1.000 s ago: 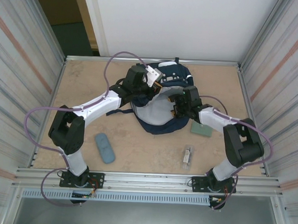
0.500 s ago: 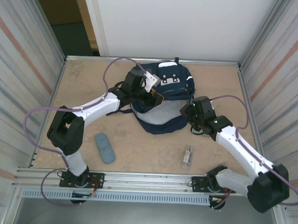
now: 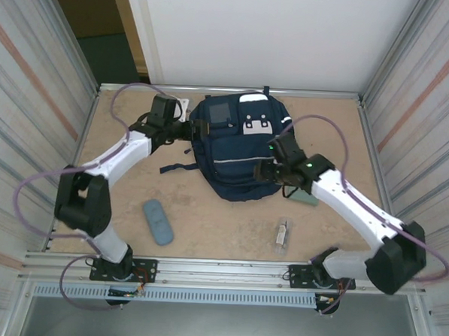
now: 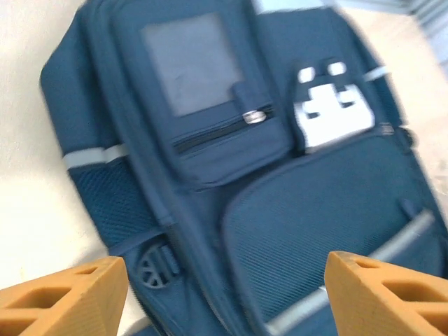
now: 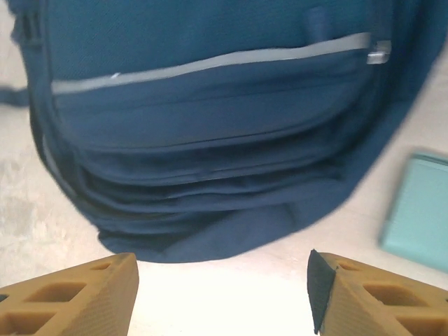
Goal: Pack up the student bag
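The student bag (image 3: 233,150) lies flat mid-table, navy with a grey front panel (image 3: 221,112) and a white patch; its flap is down. My left gripper (image 3: 184,127) hovers at the bag's upper-left edge, jaws open and holding nothing. In the left wrist view the student bag (image 4: 266,161) spreads under the open left gripper (image 4: 224,301). My right gripper (image 3: 273,170) is at the bag's lower-right edge, open and empty. In the right wrist view the bag's bottom (image 5: 210,126) lies just beyond the right gripper (image 5: 220,294), with bare table between the fingertips.
A blue oblong case (image 3: 158,221) lies front left. A small clear packet (image 3: 281,235) lies front right. A teal notebook (image 3: 309,197) (image 5: 420,210) sits right of the bag, partly under the right arm. Metal walls enclose the table.
The left gripper let go of the bag's flap and pulled back left; the bag, open with its pale inside showing, now lies closed. The right arm swung out, then back to the bag's lower right.
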Tool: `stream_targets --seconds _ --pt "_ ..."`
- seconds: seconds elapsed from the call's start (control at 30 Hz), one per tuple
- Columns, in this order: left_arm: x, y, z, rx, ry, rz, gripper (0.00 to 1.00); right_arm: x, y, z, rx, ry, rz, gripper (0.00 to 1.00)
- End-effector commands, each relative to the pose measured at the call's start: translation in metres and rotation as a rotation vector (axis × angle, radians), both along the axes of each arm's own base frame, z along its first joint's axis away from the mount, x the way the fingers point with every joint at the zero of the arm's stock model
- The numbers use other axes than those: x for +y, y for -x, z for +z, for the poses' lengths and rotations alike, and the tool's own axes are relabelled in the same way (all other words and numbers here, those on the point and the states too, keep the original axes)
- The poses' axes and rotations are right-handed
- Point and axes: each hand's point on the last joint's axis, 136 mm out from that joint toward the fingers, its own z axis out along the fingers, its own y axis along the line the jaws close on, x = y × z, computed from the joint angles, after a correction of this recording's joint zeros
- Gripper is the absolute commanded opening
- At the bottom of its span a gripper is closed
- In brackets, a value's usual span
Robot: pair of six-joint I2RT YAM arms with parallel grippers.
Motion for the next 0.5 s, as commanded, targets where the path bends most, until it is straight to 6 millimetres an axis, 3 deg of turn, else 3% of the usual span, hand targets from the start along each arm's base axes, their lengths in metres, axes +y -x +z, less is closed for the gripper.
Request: stream_targets --seconds 0.0,0.2,0.27,0.3,0.33,0.47 --pt "0.019 -0.018 -0.046 0.207 0.099 0.131 0.73 0.024 0.001 -0.018 0.034 0.045 0.132 0.64" --pt "0.013 -0.051 -0.087 0.289 0.144 0.131 0.71 0.041 -0.009 -0.058 0.116 0.050 0.151 0.62" --pt "0.012 -0.056 -0.099 0.305 0.154 0.143 0.65 0.040 -0.009 -0.070 0.149 0.058 0.155 0.61" --pt "0.010 -0.058 -0.098 0.298 0.165 0.141 0.60 0.037 -0.010 -0.076 0.167 0.061 0.151 0.60" --pt "0.009 -0.058 -0.114 0.331 0.164 0.145 0.53 0.035 -0.011 -0.081 0.180 0.058 0.145 0.58" --pt "0.009 -0.050 -0.123 0.343 0.203 0.134 0.11 0.032 -0.024 -0.096 0.220 0.009 0.126 0.48"
